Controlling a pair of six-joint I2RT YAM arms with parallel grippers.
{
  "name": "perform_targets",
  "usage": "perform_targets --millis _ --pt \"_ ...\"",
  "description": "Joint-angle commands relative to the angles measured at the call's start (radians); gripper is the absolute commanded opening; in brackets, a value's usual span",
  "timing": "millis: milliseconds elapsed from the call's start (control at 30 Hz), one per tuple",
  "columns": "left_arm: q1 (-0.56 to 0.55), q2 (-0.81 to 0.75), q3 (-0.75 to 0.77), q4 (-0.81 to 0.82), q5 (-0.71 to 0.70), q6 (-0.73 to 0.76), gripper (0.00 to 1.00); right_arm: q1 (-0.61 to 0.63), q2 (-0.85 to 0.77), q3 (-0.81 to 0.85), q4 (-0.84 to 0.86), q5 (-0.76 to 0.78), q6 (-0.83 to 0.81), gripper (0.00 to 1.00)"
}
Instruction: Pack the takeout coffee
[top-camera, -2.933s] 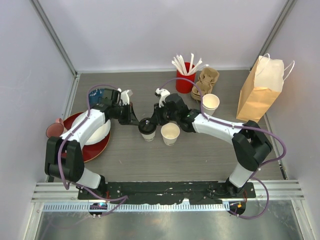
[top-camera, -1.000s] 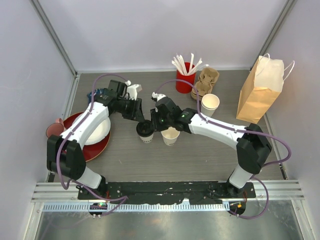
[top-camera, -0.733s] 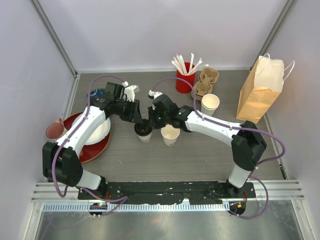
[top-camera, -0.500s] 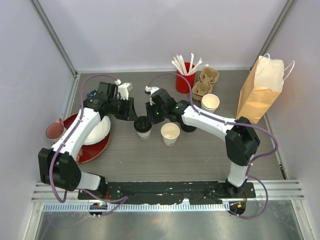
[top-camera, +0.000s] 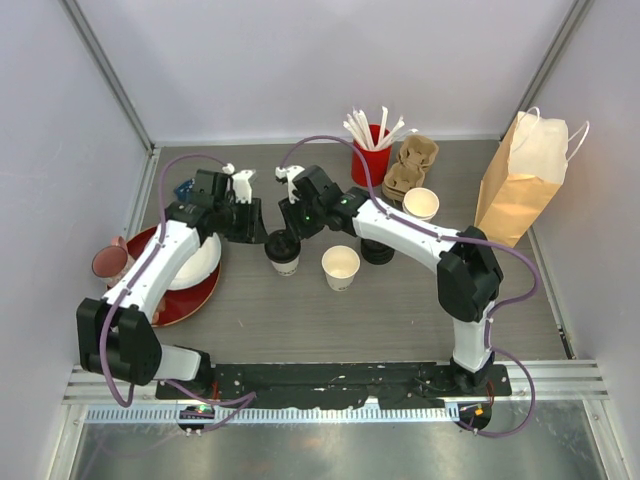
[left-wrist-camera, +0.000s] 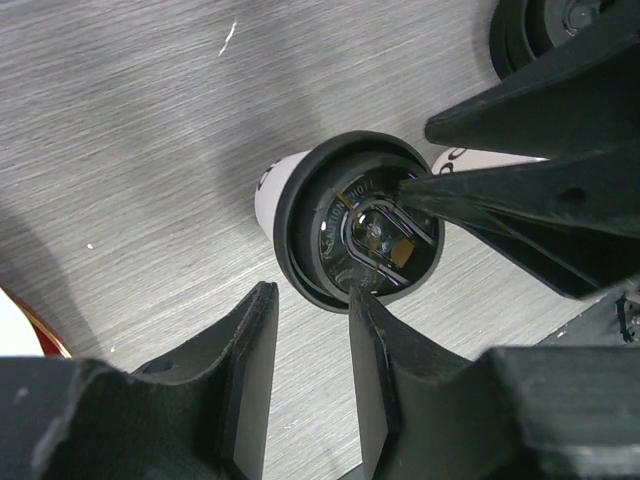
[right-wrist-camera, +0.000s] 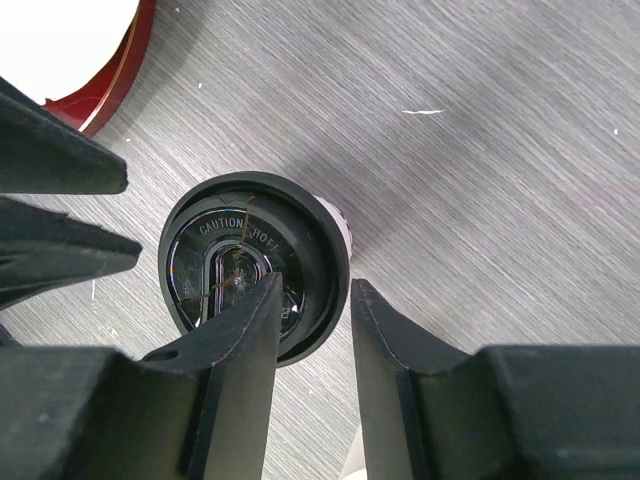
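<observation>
While earlier nearer, lidded cup (top-camera: 283, 252) farther left.

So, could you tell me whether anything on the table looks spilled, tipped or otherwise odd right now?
Nothing looks spilled or tipped. The lidded cup stands upright between the left hand and right hand, its lid level. The lidless cup beside it is upright too.
</observation>
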Motion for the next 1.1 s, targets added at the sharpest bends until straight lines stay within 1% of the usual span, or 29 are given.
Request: perform_targets --millis 0,67,200,333,500,667,900,1067 --pt "0.005 0.043 0.056 0.042 -0.041 -0.024 0.36 0.002 -0.023 0.074 -0.033 0.053 -0.017 0.4" --pt "0.004 0.069 0.076 0.038 -0.046 -0.03 0.34 0.002 -0.031 0.068 -0.034 0.064 0.004 0.41" --pt "0.0 0.095 0.076 0.038 -0.02 -0.038 0.3 0.002 -0.037 0.036 -0.019 0.029 0.034 0.4" --pt "-0.007 0.092 0.073 0.039 0.014 -0.047 0.29 0.002 -0.035 -0.009 0.007 0.009 0.054 0.4" --pt "-0.016 0.084 0.058 0.053 0.024 -0.059 0.29 0.004 -0.029 -0.017 0.033 -0.014 0.063 0.38" --pt "-0.015 0.101 0.017 0.055 0.061 -0.088 0.27 0.004 -0.025 -0.02 0.033 -0.026 0.069 0.36" --pt "-0.015 0.077 -0.036 0.081 0.014 -0.093 0.25 0.007 -0.032 -0.067 0.054 -0.035 0.095 0.36" --pt "-0.013 0.051 -0.115 0.124 0.029 -0.116 0.25 0.007 -0.044 -0.095 0.074 -0.042 0.106 0.33"
